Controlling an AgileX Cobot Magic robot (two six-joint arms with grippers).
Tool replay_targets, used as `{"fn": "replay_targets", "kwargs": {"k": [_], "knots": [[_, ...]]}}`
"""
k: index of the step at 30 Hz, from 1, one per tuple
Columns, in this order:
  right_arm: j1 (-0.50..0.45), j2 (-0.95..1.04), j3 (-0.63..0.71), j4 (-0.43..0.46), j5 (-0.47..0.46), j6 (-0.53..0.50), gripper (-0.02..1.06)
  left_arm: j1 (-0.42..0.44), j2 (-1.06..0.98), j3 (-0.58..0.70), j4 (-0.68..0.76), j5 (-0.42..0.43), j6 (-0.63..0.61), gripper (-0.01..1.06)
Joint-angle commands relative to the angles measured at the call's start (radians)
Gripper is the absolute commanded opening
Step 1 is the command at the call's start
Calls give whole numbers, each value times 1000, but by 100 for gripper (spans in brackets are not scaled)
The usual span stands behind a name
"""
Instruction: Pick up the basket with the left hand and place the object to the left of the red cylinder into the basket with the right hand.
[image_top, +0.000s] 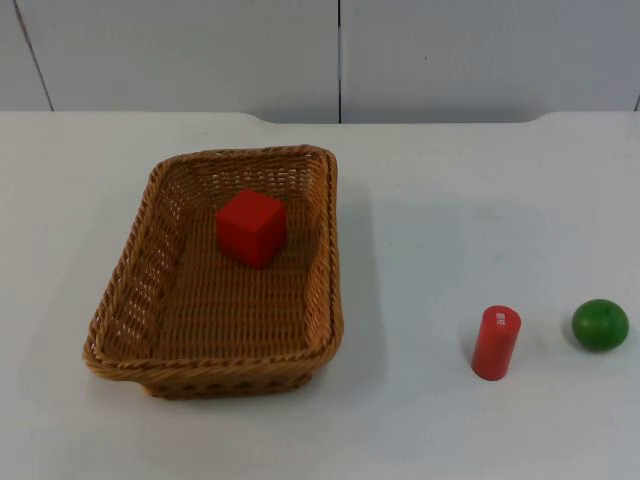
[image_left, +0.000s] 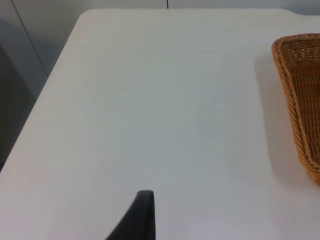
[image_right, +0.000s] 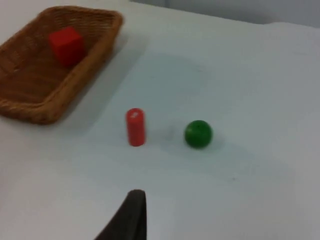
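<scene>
Sitting toward the left side of the white table (image_top: 450, 200), one wicker basket (image_top: 135, 290) held one red cube (image_top: 251, 228). One red cylinder (image_top: 496, 343) stood upright near the right edge, one green ball (image_top: 600, 325) just beside it, apart. The left arm waited while the right moved; I couldn't tell either gripper's finger state.

Top camera looks down; both wrist cameras (2, low, oblique) share its basket (image_top: 215, 372).
</scene>
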Motion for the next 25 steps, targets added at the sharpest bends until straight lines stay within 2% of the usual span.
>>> {"fn": "replay_targets", "kwargs": {"k": [1,7,20,25], "knots": [[-58,-3,-4,-1,-11,-12,105,1,-3,3,-4,-3,-11,105],[-158,-3,-4,-1,-11,-12,105,1,-3,3,-4,-3,-11,105],[-163,-3,-4,-3,-11,-12,105,1,-3,3,-4,-3,-11,105],[-215,-3,-4,-2,-11,-12,105,1,-3,3,-4,-3,-11,105]]}}
